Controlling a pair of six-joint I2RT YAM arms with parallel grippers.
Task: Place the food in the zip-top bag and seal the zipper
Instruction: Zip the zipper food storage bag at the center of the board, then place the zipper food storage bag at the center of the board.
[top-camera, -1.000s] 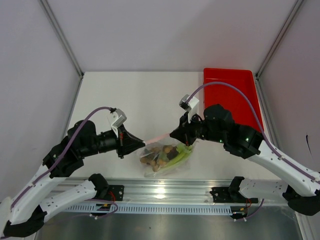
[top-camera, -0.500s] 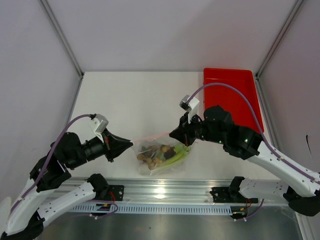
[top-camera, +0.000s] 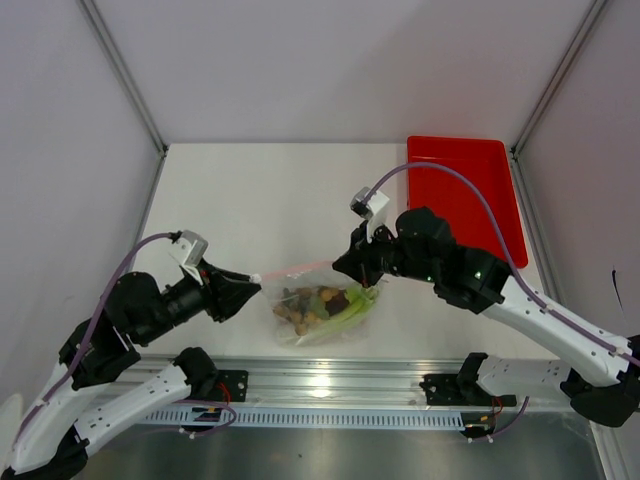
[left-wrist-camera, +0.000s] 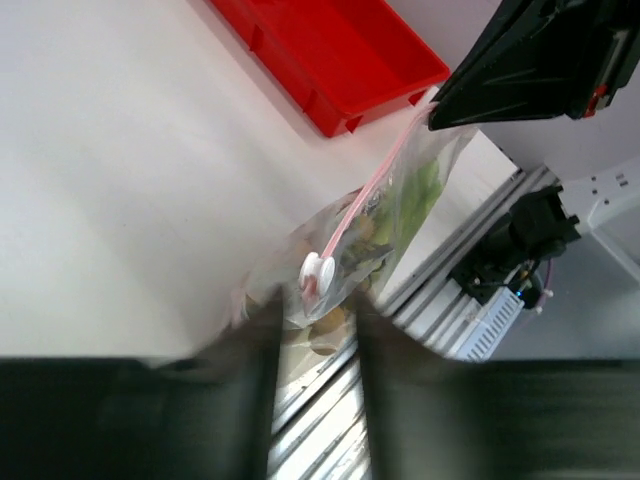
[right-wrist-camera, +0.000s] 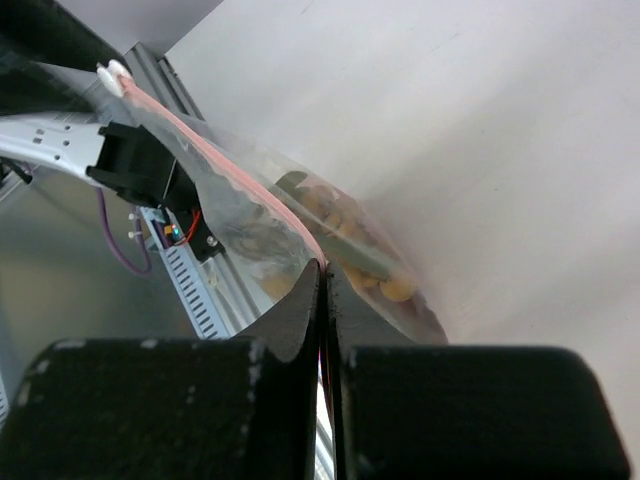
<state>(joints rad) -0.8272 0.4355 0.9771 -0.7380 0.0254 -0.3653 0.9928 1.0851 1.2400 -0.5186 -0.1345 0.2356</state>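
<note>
Right jaws pinch the bag (top-camera: 322, 318) by its zipper (top-camera: 300, 268); left jaws are all blur, can't tell. Food (top-camera: 303, 304) looks murky inside.

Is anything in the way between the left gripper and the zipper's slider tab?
Nothing visible. The white slider tab sits just ahead of the left gripper, whose jaws stand apart, with only the zip-top bag itself around it. The right gripper pinches the zipper strip at its far end.
</note>
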